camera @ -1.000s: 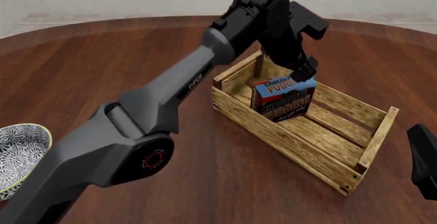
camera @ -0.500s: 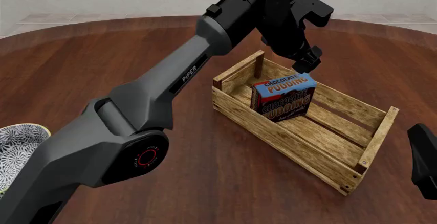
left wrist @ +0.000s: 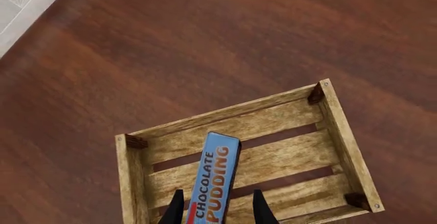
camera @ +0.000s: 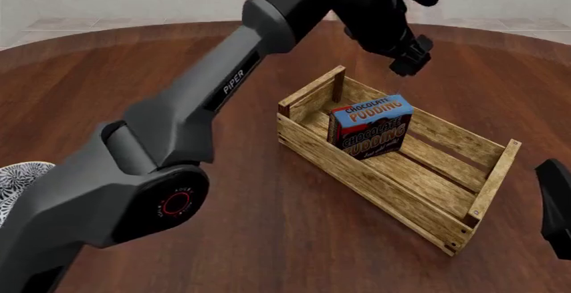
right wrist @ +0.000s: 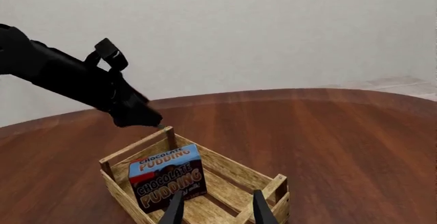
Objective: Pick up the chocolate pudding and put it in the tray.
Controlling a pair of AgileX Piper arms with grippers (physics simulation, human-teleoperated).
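The chocolate pudding [camera: 370, 129], a small box with a blue top and dark brown front, stands upright inside the tray [camera: 375, 186], a light-wood slatted crate. My left gripper [camera: 408, 59] hangs open in the air above the tray's far end, clear of the box. Its wrist view looks straight down on the pudding's blue top [left wrist: 215, 175] and the tray [left wrist: 232, 114], with both fingers [left wrist: 176, 209] apart. My right gripper [right wrist: 217, 211] is open and empty, low at the table's right side, facing the pudding [right wrist: 167, 178] and tray [right wrist: 225, 165].
A black-and-white patterned bowl [camera: 16, 182] peeks in at the front view's left edge. The long left arm [camera: 223, 92] stretches diagonally across the brown wooden table. A dark part of the right arm [camera: 557, 203] shows at the right edge.
My left gripper has let go of the pudding's top and risen up and back from it. The box stays standing in the tray. The right arm has barely moved.
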